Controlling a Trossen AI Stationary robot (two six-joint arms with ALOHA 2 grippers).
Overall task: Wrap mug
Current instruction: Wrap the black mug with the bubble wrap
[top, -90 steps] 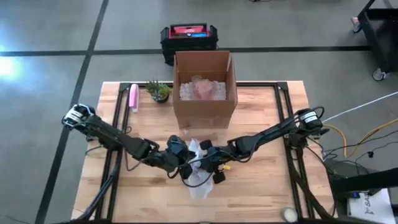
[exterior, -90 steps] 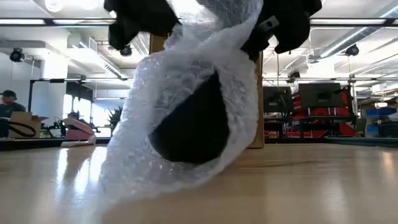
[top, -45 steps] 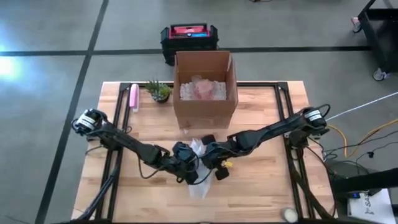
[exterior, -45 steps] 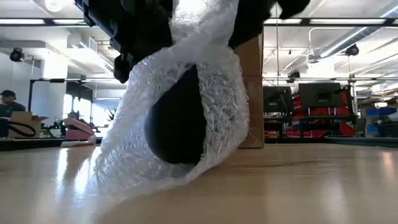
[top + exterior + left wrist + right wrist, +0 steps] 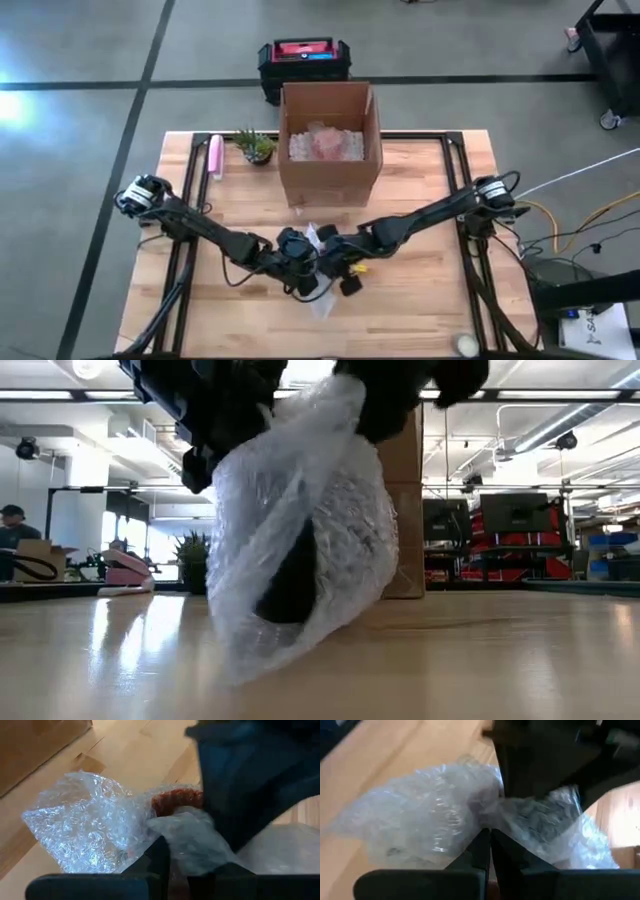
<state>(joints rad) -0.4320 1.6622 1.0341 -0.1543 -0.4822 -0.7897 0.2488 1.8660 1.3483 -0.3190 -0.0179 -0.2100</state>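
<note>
A sheet of clear bubble wrap [image 5: 300, 530] is bundled around a dark mug [image 5: 290, 585], which shows through it in the low view. In the left wrist view a red-brown part [image 5: 177, 800] shows inside the wrap. The bundle is at the table's middle, near the front [image 5: 320, 285]. My left gripper [image 5: 300, 262] and my right gripper [image 5: 342, 262] meet above it, both shut on the wrap's gathered top. The wrap's lower tip [image 5: 240, 668] reaches the table top. My left gripper pinches a bunched fold of the wrap [image 5: 186, 842] between its two fingers, coming from the table's left and slanting down. The bundle hangs below it. My right gripper pinches the wrap's gathered top [image 5: 492, 820] between its shut fingers, coming from the table's right and slanting down. The wrap spreads out below the fingers with the mug hanging in it.
An open cardboard box [image 5: 328, 140] with pale filler and a pink item stands just behind the grippers. A small plant [image 5: 256, 146] and a pink object [image 5: 214, 156] lie at the far left. A white ball [image 5: 464, 344] sits at the near right corner.
My left gripper has stayed beside my right gripper above the bundle. The wrap's open flaps have been drawn together around the mug. The bundle is now narrower and hides most of the mug.
</note>
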